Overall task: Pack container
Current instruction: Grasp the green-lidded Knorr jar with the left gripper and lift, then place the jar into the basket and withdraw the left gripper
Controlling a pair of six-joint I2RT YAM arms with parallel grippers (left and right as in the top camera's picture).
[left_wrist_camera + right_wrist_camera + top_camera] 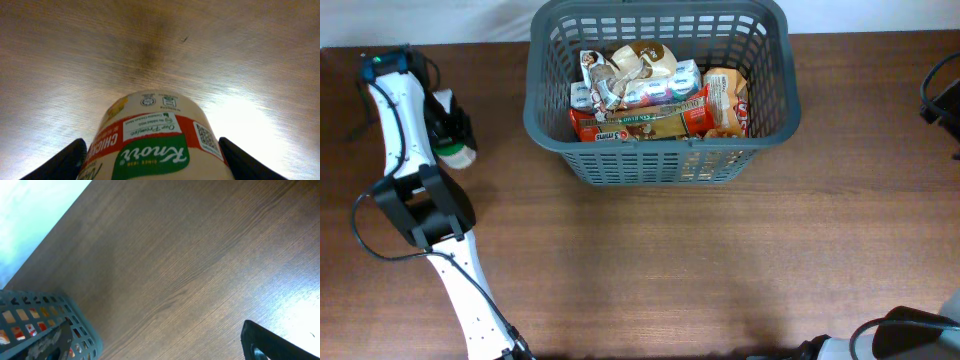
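The dark grey slotted basket [660, 150] stands at the back centre of the table and holds several packaged groceries; its corner also shows in the right wrist view [82, 330]. My left gripper [448, 125] is at the far left of the table, shut on a cream Knorr jar [457, 152] with a green lid. In the left wrist view the jar [150, 125] fills the gap between the two fingers [152, 155]. My right gripper [155, 330] is open and empty over bare table to the right of the basket; in the overhead view only a bit of that arm [940, 90] shows at the right edge.
The basket holds a red box [640, 122], an orange bag [728, 100] and pale wrapped packs [650, 75]. The brown wooden table [670, 260] stretches in front of the basket. The left arm's links [420, 200] run down the left side.
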